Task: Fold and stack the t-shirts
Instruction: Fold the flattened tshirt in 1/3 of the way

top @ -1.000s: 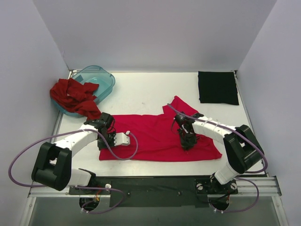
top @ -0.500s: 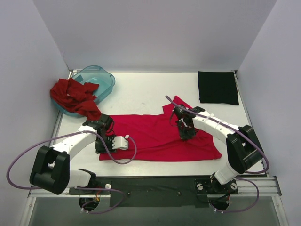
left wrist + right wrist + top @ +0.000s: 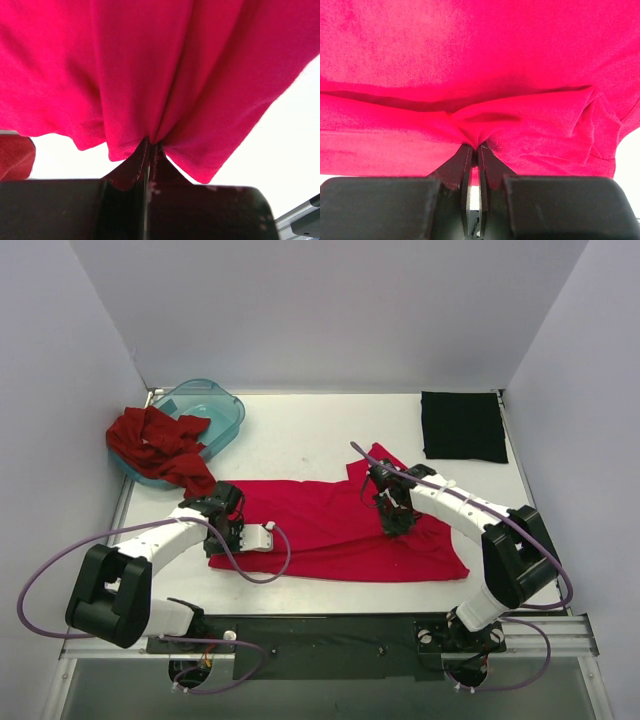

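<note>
You've got one down: the black cloth t-shirt (image 3: pixel 462 426) lies folded square, well to the right of the translucent teal plastic tub (image 3: pixel 228 428). The bright crimson-pink t-shirt (image 3: pixel 340 530) sprawls open, nearer you than the tub, with your left gripper (image 3: pixel 150 147) and right gripper (image 3: pixel 475 149) each clamped on a tuck of its fabric. The crumpled brick-red t-shirt (image 3: pixel 155 445) drapes the tub's rim, unfolded. No stack yet.

top: high, from the near edge, looking down on whole counter (image 3: pixel 300 430) | left wrist, right wrist: very close, facing crimson-pink t-shirt (image 3: pixel 150 75) | shared: that t-shirt
</note>
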Motion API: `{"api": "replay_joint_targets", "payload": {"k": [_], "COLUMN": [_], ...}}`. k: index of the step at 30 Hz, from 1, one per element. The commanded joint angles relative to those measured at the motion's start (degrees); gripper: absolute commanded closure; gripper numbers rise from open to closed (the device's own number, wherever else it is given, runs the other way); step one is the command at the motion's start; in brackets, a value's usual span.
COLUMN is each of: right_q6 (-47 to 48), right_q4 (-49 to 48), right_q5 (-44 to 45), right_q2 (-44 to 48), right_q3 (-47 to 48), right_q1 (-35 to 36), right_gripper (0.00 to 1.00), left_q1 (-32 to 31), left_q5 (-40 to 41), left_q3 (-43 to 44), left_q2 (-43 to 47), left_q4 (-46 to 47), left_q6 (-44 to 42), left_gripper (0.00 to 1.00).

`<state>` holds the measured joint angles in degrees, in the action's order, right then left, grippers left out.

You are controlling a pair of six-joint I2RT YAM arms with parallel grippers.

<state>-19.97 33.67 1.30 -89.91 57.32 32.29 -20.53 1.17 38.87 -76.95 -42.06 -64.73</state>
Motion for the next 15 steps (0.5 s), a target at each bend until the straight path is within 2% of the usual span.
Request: {"api": "replay_joint_targets", "payload": {"k": [1,2,5,9,15], "right_q6": [2.21,2.39,3.97,4.94,5.02], "right_q4": [3.24,3.59,4.12,4.30,4.30], "right_q5": [2.04,2.39,2.65,2.48,2.13], "right_q2": [-0.18,-0.70,-1.58,-2.90,-3.43], "right_q3": [3.15,3.93,5.43,7.28,7.37], "right_q1": [-0.74,-0.83,-0.92,-1.09,-1.09], "right_gripper": [1.00,1.00,1.00,1.00,1.00], "left_q1": [0.49,0.50,0.76,0.85,0.85], "left_q5": [-0.73,-1.16,-1.17,-0.73,-0.90], "left_q3": [3.22,4.10,5.16,4.02,6.21], "left_q2": [1.54,1.54,1.10,1.19,-0.05], "left_q4": [-1.43,-3.70,-6.00,-2.07,-1.17], "left_q6": [1.62,1.62,1.27,1.54,2.94], "left_gripper": [1.00,1.00,0.90,0.79,0.81]}}
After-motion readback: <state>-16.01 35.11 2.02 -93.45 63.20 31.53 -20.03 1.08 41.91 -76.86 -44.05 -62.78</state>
